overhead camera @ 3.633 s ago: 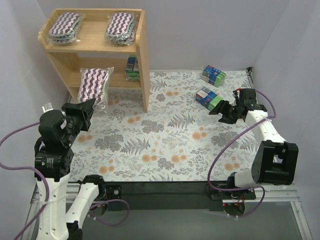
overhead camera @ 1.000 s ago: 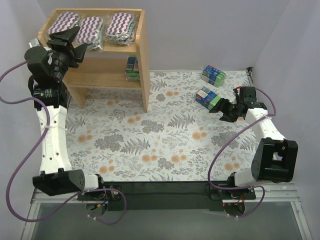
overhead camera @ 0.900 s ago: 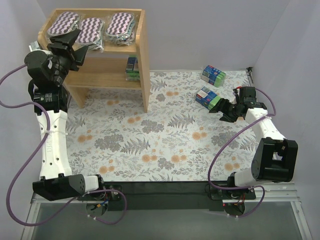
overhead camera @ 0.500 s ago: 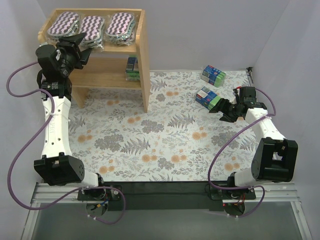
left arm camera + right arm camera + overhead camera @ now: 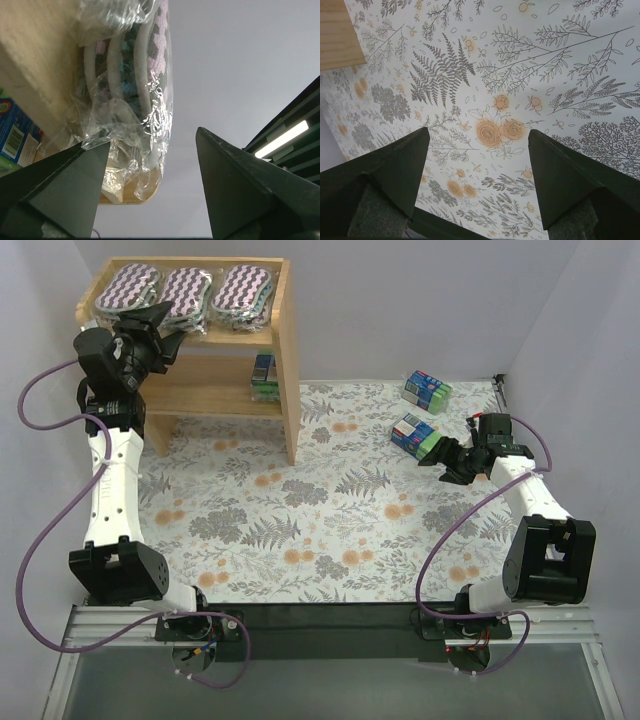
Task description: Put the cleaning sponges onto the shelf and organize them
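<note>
Three pads (image 5: 185,288) top your shelf (image 5: 286,360), one pack (image 5: 263,377) below; two packs (image 5: 412,432) lie toward the bench's far-right corner; left gripper (image 5: 158,328) and right gripper (image 5: 440,458) jaws spread, empty.

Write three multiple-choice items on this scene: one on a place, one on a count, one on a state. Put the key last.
1. Where on the shelf does the blue-and-green pack sit?
A. top tier, left end
B. top tier, right end
C. lower tier, right end

2. How many purple zigzag pads lie on the top tier?
A. three
B. two
C. one

3. What state is the right claw in?
A. shut on a pack
B. open, holding nothing
C. shut, empty

Key:
1 C: the top external view shows it against the right side panel, under the top board.
2 A: three lie side by side in a row.
3 B: the right wrist view shows only floral cloth between the spread fingers.
</note>
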Tool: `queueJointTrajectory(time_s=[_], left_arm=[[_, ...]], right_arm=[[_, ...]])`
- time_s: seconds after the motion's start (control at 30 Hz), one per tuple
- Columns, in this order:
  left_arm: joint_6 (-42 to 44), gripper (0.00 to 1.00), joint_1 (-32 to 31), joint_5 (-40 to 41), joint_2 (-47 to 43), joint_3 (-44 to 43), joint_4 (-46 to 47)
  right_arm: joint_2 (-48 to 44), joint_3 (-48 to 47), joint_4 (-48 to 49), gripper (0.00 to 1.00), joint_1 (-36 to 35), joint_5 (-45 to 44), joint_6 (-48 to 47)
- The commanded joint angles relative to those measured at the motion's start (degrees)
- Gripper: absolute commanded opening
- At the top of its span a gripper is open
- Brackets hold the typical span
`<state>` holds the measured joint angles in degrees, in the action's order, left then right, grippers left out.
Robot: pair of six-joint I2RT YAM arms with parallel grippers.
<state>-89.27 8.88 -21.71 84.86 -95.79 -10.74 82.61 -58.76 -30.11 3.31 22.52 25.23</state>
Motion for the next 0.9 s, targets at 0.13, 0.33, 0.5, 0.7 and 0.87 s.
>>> queueJointTrajectory(time_s=[0.13, 0.33, 0.5, 0.7, 0.87], left_arm=[[2.6, 0.67, 0.4, 2.5, -13.9, 6.6, -1.0], [7.6, 0.70, 0.6, 3.7, -18.8, 9.5, -6.3], [13.1, 0.70, 0.7, -3.0, -25.4, 16.4, -6.4], [18.3, 0.70, 0.6, -13.5, -38.9, 36.2, -7.8], [23.2, 0.70, 0.7, -15.9, -45.6, 43.6, -13.2]], right_arm=[[0.1, -2.2, -0.4, 0.75, 0.6, -0.9, -0.5], [0.8, -3.3, -0.5, 0.76, 1.1, -1.1, -0.5], [2.6, -6.2, -0.7, 0.76, 3.0, -3.0, 0.6], [10.2, -13.5, 0.2, 0.76, 4.7, -5.4, 3.3], [18.8, -21.9, 0.6, 0.74, 4.7, -5.4, 4.9]])
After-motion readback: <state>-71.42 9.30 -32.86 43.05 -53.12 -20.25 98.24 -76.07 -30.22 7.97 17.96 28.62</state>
